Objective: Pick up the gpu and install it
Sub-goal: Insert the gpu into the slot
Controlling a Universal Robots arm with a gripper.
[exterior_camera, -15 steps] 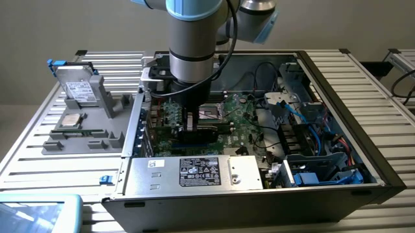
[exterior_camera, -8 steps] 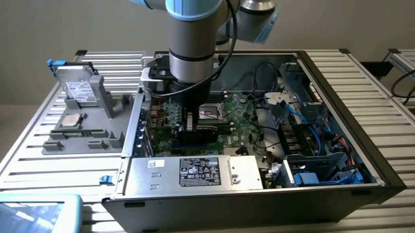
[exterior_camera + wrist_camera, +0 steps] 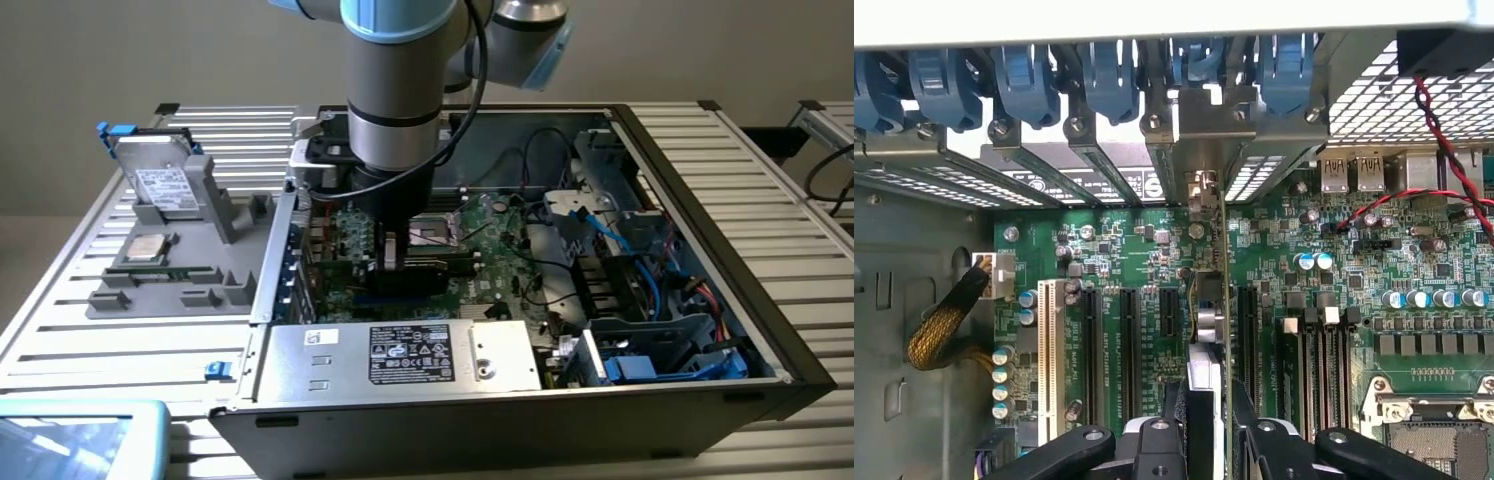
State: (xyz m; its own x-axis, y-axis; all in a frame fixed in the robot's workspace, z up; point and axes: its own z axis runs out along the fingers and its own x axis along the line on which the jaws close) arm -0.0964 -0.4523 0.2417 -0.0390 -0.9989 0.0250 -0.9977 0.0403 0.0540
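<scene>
Motherboard [image 3: 1154, 250]: green, flecked with silver solder points.
Slot latches [image 3: 1109, 80]: blue.
One expansion slot [image 3: 1047, 340]: white. Neighbouring slots [image 3: 1126, 340]: black.
Braided cable [image 3: 944, 325]: yellow weave.
Wire pair [image 3: 1444, 130]: red and black.
Gripper [image 3: 1206, 440]: black.
Gpu [image 3: 1204, 390]: thin green edge, pale silver face.
Bench [image 3: 747, 150]: silver, ribbed.
Hard drive [image 3: 163, 185], 9 o'clock from the case [image 3: 534, 440] in the exterior view: silver, white label.
Case: black.
Arm [image 3: 394, 90]: grey, light-blue caps.

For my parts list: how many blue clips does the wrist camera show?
6 blue clips, side by side in one row at the case's slot brackets; more may be hidden.
</scene>
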